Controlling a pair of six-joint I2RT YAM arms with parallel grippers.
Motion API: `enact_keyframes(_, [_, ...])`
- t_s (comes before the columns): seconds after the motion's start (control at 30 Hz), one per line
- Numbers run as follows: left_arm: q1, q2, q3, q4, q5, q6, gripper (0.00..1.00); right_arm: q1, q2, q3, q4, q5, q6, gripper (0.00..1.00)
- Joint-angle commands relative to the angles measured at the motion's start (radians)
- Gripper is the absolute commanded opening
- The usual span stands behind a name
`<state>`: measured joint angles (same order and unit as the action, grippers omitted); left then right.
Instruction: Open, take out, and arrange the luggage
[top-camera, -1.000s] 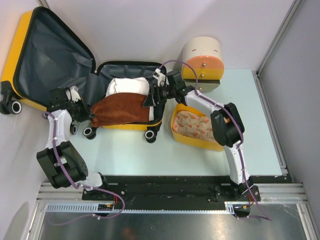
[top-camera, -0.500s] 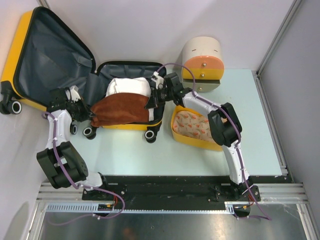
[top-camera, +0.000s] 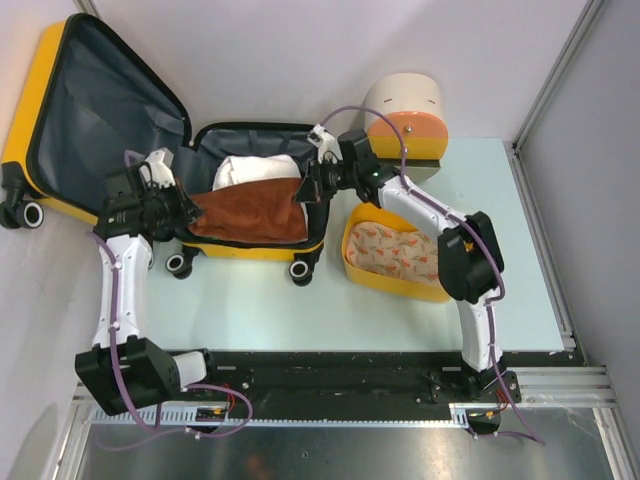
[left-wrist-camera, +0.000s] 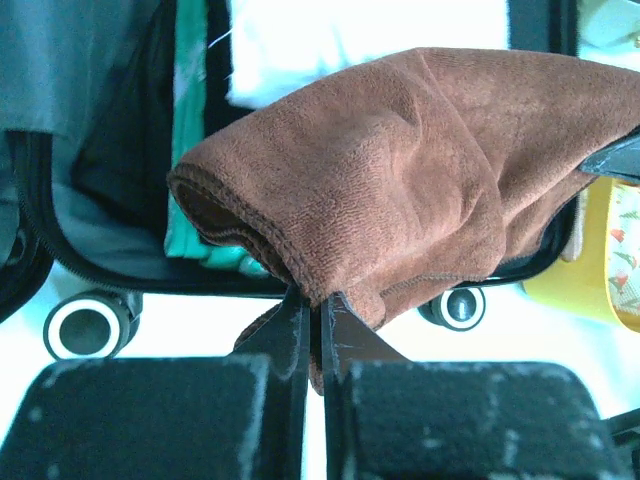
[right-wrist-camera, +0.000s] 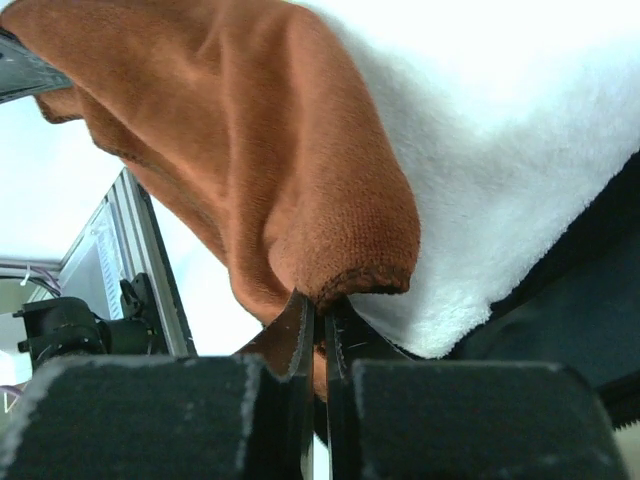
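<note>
Top external view: the luggage (top-camera: 105, 95) lies open across the upper left of the frame. Its grey-lined lid is thrown back toward the corner, and its base half sits just left of centre with the wheels on the lower edge. Judgement on handling: the shell looks rigid and bulky, and being on wheels it will likely roll or skid if I drag cloth over its wall. I would take hold only at a rim or zipper edge, and otherwise leave it parked. What it holds is the opposite sort of thing. The brown towel (top-camera: 245, 212) is light, limp and grippy plush. It will sag and fold wherever unsupported, so the hems at its two ends are the places to pinch. That is how I have it now. My left gripper (left-wrist-camera: 312, 305) is clamped shut on the hem at the towel's left end, and my right gripper (right-wrist-camera: 320, 310) is clamped shut on the hem at its right end. A white towel (top-camera: 255, 168) lies under and behind it in the base. Green fabric shows beside that in the left wrist view. A yellow bin (top-camera: 385, 283) sits to the right of the luggage, and a cream-and-orange cabinet (top-camera: 405, 100) sits above the bin. Against a second ago, my right jaws have gone from spread beside the cloth to closed on it. My left arm has reached further up and in. The towel, then bunched and drooping over the lower left wall of the base, now spans nearly flat between my two grips.
</note>
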<state>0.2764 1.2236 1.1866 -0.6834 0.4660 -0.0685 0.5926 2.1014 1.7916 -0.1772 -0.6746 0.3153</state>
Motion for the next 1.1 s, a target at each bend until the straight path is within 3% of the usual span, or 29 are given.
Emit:
enact_keyframes(0.0, [-0.066, -0.047, 0.076, 0.028, -0.004, 0.093, 0.0, -0.008, -0.116, 0.012, -0.031, 0.023, -0.041, 0.0])
enact_keyframes(0.23, [-0.21, -0.058, 0.183, 0.03, 0.065, 0.105, 0.0, -0.056, -0.265, -0.02, -0.186, 0.061, -0.082, 0.0])
enact_keyframes(0.43, [-0.475, 0.006, 0.192, 0.053, 0.063, 0.084, 0.0, -0.157, -0.469, -0.15, -0.431, 0.176, -0.18, 0.0])
enact_keyframes(0.67, [-0.758, 0.135, 0.183, 0.188, -0.006, 0.033, 0.0, -0.378, -0.708, -0.351, -0.683, 0.299, -0.387, 0.0])
enact_keyframes(0.83, [-0.902, 0.296, 0.188, 0.298, -0.023, 0.003, 0.0, -0.503, -0.77, -0.481, -0.731, 0.394, -0.507, 0.0])
enact_keyframes(1.07, [-0.964, 0.479, 0.203, 0.367, -0.061, -0.007, 0.0, -0.574, -0.742, -0.641, -0.639, 0.49, -0.574, 0.0])
